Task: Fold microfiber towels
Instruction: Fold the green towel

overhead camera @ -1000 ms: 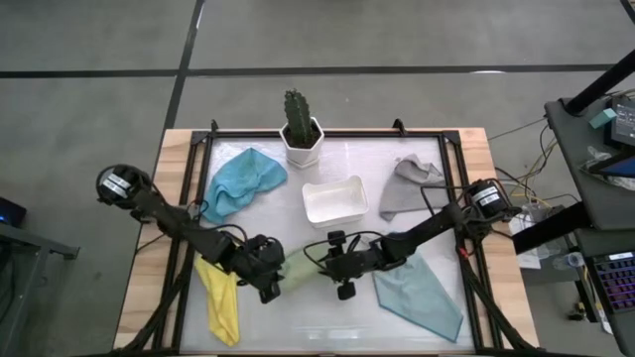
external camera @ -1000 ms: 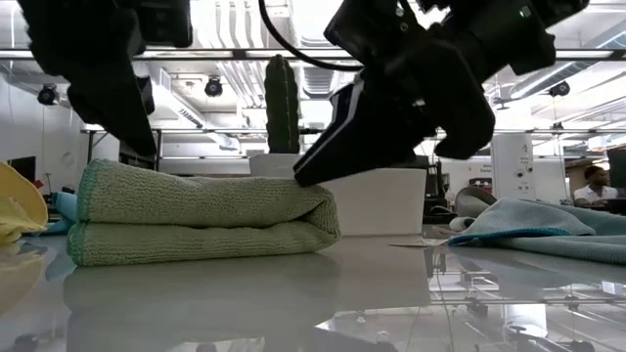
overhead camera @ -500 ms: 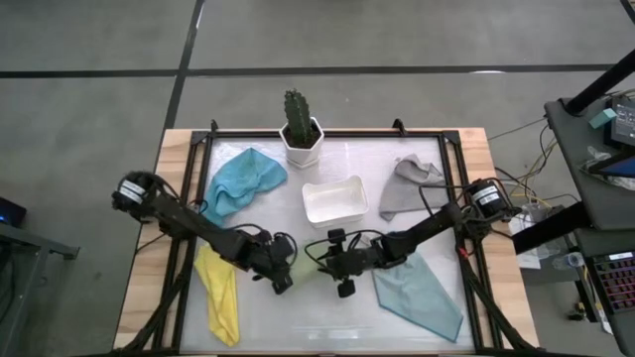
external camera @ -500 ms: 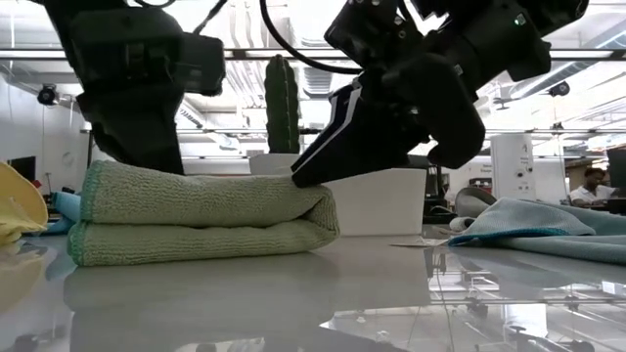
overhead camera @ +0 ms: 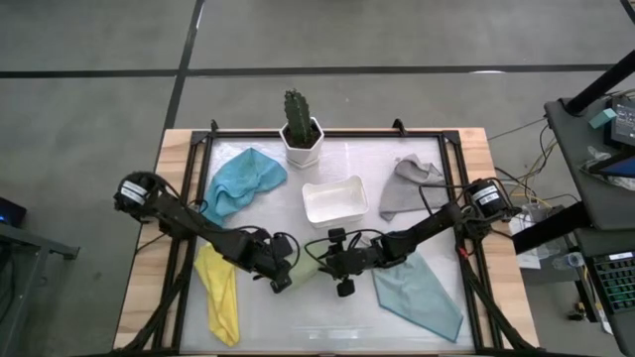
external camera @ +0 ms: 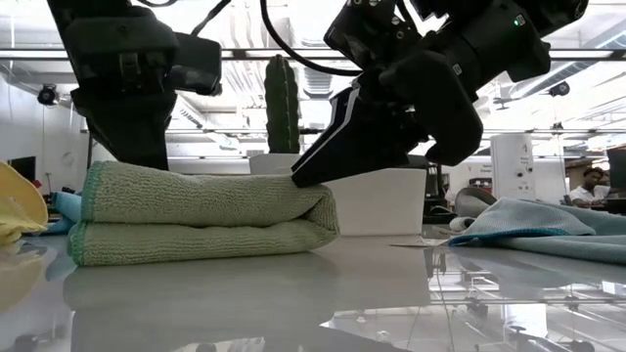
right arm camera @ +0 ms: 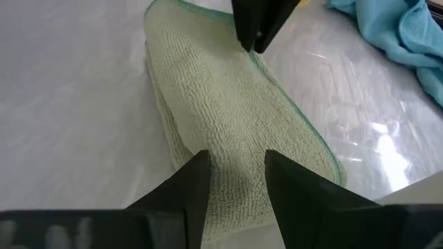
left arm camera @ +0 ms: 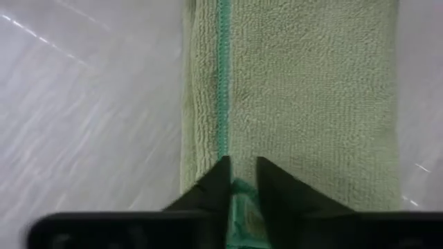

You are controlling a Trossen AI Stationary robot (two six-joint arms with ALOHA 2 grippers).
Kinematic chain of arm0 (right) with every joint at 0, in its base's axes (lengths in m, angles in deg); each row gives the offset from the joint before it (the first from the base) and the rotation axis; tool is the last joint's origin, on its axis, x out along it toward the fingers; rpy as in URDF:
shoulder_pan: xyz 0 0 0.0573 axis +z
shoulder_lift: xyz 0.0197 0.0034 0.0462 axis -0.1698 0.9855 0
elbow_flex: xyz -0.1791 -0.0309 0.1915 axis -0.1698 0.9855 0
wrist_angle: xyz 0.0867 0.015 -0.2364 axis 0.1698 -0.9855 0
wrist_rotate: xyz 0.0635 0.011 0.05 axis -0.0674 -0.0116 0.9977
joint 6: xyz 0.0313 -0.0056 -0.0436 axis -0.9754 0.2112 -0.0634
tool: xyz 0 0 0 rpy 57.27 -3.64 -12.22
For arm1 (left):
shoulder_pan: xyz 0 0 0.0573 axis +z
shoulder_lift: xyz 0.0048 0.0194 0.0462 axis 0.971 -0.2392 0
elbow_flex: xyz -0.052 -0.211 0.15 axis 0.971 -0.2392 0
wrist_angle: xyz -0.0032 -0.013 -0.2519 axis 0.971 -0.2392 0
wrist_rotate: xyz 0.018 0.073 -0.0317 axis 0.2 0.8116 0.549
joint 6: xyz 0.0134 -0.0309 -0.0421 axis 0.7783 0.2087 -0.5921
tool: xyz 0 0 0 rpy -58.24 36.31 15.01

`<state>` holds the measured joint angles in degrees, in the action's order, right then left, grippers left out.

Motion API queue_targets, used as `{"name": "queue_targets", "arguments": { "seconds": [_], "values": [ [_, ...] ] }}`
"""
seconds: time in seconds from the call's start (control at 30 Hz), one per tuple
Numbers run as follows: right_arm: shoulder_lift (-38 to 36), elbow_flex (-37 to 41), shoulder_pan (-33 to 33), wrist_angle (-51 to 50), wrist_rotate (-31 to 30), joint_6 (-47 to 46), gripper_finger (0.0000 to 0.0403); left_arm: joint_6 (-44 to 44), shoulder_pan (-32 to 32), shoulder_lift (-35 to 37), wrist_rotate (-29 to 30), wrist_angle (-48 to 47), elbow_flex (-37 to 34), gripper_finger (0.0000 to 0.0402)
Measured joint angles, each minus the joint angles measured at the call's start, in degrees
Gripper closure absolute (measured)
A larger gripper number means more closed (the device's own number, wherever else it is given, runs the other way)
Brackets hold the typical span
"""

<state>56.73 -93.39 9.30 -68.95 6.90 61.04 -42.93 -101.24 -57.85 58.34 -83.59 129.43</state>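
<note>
Microfiber towels: five.
- blue towel [overhead camera: 241, 179], one, 10 o'clock on table
- yellow towel [overhead camera: 220, 297], one, 8 o'clock
- olive green towel [overhead camera: 304, 268], one, folded, 6 o'clock near centre
- pale teal towel [overhead camera: 420, 294], one, 4 o'clock
- grey towel [overhead camera: 407, 185], one, 2 o'clock

White tray [overhead camera: 334, 199]: one, centre.
Potted cactus [overhead camera: 300, 129]: one, 12 o'clock.
Robot arms: two.
Grippers: two, left gripper [overhead camera: 281, 274], right gripper [overhead camera: 330, 260].

White glossy table [overhead camera: 327, 322]: blue towel [overhead camera: 238, 180] and cactus pot [overhead camera: 301, 134] along the back edge, grey towel [overhead camera: 407, 186] back right, tray [overhead camera: 334, 199] mid-table, folded green towel [external camera: 196, 225] centre-front, yellow towel [overhead camera: 220, 293] front left, teal towel [overhead camera: 422, 293] front right.
</note>
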Motion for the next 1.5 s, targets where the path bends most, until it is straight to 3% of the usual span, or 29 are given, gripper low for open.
{"name": "queue_targets", "arguments": {
  "seconds": [0.2, 0.43, 1.17, 1.3, 1.5],
  "values": [
    [0.00, 0.00, 0.01, -0.11, 0.24, -0.88, 0.0271, 1.89, -0.04, 1.11, 0.17, -1.29, 1.15, 0.0399],
    [0.00, 0.00, 0.01, -0.21, 0.48, -2.65, 0.0271, 1.94, -0.04, 2.49, 2.39, -9.82, 3.06, 0.0401],
    [-2.46, 0.09, 0.02, -4.86, 1.52, -4.22, 0.0271, -4.10, -0.61, 0.98, 0.38, -8.14, 1.22, 0.0401],
    [-5.15, 0.09, 0.01, -6.48, 1.50, -3.95, 0.0271, -4.15, -0.61, 0.98, -0.28, -8.42, 1.22, 0.0382],
    [-5.34, -0.04, -0.34, -4.01, 1.51, -2.84, 0.0271, -5.64, -0.59, 0.85, -1.19, -12.53, 1.15, 0.0319]
  ]
}}
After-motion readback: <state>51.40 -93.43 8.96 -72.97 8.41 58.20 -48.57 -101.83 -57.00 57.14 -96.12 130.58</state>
